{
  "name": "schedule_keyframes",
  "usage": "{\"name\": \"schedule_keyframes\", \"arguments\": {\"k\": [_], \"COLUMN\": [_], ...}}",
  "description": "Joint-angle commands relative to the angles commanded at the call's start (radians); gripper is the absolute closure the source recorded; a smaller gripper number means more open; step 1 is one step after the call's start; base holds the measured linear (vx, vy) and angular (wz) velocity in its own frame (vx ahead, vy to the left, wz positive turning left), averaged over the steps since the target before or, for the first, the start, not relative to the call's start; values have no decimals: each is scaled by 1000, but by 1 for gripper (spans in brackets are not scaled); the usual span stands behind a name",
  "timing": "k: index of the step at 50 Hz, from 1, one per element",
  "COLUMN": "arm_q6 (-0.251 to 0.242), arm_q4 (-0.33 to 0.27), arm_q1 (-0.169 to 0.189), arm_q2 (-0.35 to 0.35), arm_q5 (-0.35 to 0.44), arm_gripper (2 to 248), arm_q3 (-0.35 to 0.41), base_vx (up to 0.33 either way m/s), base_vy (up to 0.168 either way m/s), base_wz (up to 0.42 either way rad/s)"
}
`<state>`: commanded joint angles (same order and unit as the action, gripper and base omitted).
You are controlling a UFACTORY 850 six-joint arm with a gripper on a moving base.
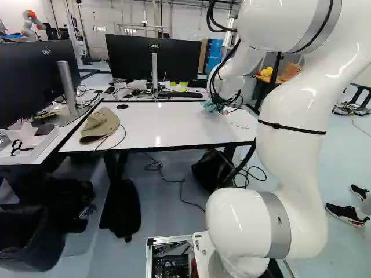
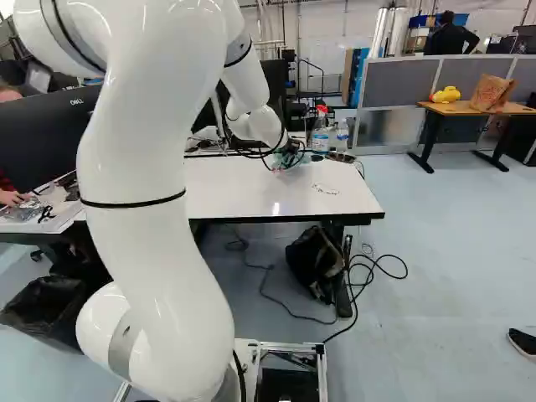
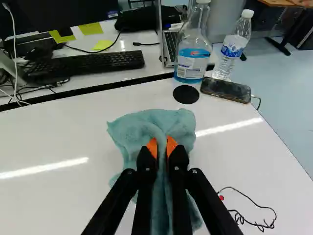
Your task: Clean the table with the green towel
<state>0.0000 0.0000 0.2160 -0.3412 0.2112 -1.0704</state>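
Observation:
My gripper (image 2: 291, 151) is low over the far part of the white table (image 2: 260, 191). In the wrist view the gripper (image 3: 162, 149) is shut on the green towel (image 3: 142, 128), a fold of it pinched between the orange pads. The cloth spreads on the tabletop ahead of and beneath the fingers. In the left base view a bit of the towel (image 1: 210, 106) shows under the wrist. Dark scribbled marks (image 3: 259, 224) with a small red spot lie beside the gripper on the white surface.
Beyond the towel are a black disc (image 3: 186, 94), a phone (image 3: 226, 90), a spray bottle (image 3: 192, 46) and a water bottle (image 3: 234, 44). A cap (image 1: 100, 125) with a cable lies on the table's left part. Monitors (image 1: 152, 58) stand behind. Another robot (image 1: 31, 24) is far off.

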Motion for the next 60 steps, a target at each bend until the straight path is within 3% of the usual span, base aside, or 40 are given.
{"name": "schedule_keyframes", "arguments": {"k": [60], "arm_q6": [0], "arm_q4": [0], "arm_q1": [-45], "arm_q2": [-259], "arm_q5": [0], "arm_gripper": [208], "arm_q3": [-339], "base_vx": [0], "base_vy": [0], "base_wz": [0]}}
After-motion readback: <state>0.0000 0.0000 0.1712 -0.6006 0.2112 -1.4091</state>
